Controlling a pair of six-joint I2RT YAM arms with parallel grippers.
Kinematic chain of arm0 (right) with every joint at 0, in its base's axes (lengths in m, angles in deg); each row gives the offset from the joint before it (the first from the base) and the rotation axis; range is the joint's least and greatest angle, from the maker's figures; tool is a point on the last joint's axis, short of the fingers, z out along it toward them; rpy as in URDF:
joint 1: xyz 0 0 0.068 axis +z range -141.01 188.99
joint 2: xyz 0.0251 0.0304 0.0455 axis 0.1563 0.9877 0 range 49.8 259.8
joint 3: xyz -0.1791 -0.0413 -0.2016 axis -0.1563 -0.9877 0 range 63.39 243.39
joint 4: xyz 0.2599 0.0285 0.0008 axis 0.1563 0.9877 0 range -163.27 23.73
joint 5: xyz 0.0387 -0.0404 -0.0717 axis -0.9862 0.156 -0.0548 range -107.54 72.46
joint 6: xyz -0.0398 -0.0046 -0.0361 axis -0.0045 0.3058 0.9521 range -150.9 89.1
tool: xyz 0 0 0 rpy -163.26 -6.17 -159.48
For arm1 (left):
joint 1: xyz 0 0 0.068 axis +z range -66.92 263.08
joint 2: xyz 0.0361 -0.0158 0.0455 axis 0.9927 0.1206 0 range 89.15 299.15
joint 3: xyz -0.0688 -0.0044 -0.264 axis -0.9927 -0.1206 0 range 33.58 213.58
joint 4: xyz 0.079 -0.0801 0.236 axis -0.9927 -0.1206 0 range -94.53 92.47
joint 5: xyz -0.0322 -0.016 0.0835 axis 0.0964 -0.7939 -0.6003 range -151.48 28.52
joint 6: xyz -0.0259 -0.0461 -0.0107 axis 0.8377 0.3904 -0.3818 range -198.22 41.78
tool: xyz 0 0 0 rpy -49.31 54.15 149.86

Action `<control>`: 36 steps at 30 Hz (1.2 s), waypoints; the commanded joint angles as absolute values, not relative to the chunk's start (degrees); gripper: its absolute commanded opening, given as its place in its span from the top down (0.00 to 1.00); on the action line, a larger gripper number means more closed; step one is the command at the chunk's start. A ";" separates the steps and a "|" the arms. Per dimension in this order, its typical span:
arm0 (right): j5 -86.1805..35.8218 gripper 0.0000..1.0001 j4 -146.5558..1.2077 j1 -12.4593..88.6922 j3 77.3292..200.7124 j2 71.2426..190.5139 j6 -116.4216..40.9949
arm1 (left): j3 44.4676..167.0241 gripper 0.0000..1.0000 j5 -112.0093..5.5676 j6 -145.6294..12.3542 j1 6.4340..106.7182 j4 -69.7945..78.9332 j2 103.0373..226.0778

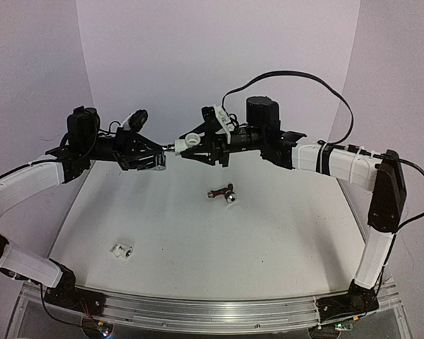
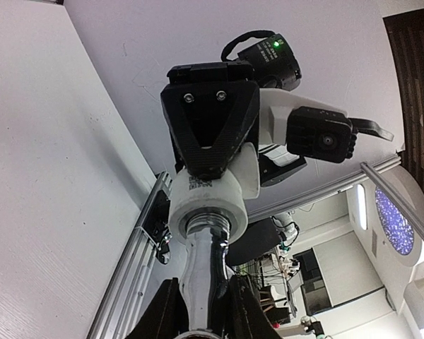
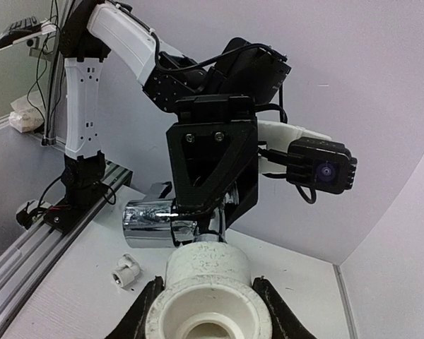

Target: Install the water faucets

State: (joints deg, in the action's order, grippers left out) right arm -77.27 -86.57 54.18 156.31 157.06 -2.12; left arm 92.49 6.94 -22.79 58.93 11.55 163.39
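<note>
Faucet (image 1: 222,193) lies on table (image 1: 290,233), right of fitting (image 1: 121,249).

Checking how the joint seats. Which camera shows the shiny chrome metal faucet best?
The right wrist view: the shiny chrome faucet shows its barrel side-on, just past the white plastic pipe fitting in the right gripper. The left wrist view shows only its stem entering the fitting, held by the left gripper. The top view gives a small glint.

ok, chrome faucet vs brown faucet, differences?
Chrome faucet is shiny silver; brown faucet is dark reddish with a silvery knob. Chrome faucet is held aloft in the left gripper, meeting the white fitting in the right gripper; brown faucet lies on the table. Both: small metal taps.
</note>
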 commanded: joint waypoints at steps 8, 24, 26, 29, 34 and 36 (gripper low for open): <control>-82.08 1.00 -91.16 57.09 161.76 160.24 -14.83 | 98.12 1.00 9.80 -36.21 57.41 14.76 166.27; -79.10 1.00 -82.05 58.15 163.63 162.05 -15.63 | 106.09 1.00 0.80 -52.42 57.06 -8.98 167.64; -78.49 1.00 -80.85 58.19 163.71 162.03 -15.35 | 106.93 1.00 -0.44 -54.00 57.06 -11.57 167.72; -78.30 1.00 -79.54 58.15 164.31 162.18 -15.44 | 107.54 1.00 -1.48 -54.74 57.06 -13.27 167.73; -80.60 1.00 -79.41 58.28 165.26 163.22 -17.28 | 107.20 1.00 -0.68 -56.67 56.89 -13.44 166.90; -82.15 1.00 -79.54 58.52 165.72 163.58 -18.05 | 107.11 1.00 0.54 -57.94 56.88 -13.45 166.53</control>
